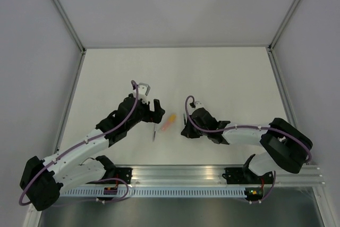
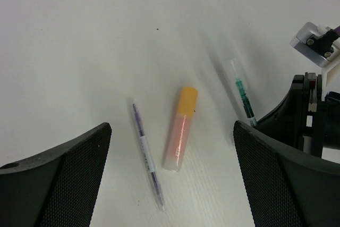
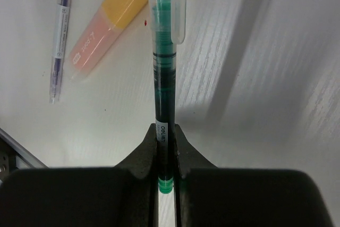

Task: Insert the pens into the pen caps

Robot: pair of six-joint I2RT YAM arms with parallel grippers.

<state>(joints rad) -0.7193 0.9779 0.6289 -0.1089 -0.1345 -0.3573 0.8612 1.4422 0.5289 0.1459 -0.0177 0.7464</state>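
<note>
On a white tabletop [image 1: 223,78], the right gripper [image 3: 166,134] pinches a slim teal-green pen [image 3: 162,86] seated in its clear plastic cap [image 3: 170,3], left gripper [image 2: 171,142] agape; setting it down likely follows.

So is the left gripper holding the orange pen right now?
No, the left gripper stands wide open, and the orange pen lies loose on the table beyond and below its jaws, touching neither.

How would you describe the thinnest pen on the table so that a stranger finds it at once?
On the white table, between the left arm and the right arm, two pens lie side by side, apart. The thin pen is nearer the left arm than the orange pen. It is slim and violet with a white label.
</note>
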